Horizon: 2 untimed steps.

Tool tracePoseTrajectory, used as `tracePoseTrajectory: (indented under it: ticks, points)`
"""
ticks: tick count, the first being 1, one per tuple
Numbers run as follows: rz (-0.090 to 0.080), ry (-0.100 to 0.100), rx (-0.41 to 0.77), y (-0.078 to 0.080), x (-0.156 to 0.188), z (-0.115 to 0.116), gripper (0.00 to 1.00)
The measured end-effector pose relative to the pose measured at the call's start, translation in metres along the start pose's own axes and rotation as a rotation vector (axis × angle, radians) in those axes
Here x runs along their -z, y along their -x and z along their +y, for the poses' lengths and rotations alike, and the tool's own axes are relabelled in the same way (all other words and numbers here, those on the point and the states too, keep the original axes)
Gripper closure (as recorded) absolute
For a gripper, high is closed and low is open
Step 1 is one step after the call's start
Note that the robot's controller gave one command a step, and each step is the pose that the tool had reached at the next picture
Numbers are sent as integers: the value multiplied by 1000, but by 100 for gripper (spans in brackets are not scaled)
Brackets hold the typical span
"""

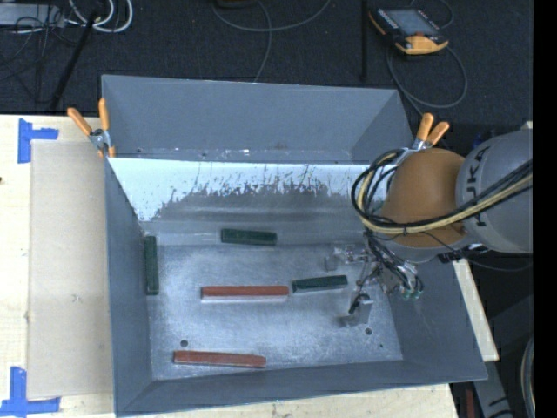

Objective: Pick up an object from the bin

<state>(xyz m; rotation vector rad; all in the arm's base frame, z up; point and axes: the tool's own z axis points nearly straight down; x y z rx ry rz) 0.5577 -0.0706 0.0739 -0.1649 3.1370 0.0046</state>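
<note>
The jaws of the arm [435, 203] hang low over the right floor of the bin [252, 129], just beside the short dark green bar [318, 282]; whether they stand apart cannot be told. A clean pick likely needs them centred astride that bar

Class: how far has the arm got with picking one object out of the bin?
Nothing is lifted yet: all five bars lie on the floor of the bin. The gripper is down at the floor's right, beside the short green bar. Grasping and lifting remain.
</note>
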Motion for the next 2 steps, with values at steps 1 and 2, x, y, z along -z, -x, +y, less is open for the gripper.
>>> tracePoseTrajectory:
  ticks: [1, 2]
  points:
    - [0, -3, -1, 0, 2, -2, 100]
    - [-9, -5, 9, -3, 194, 16, 100]
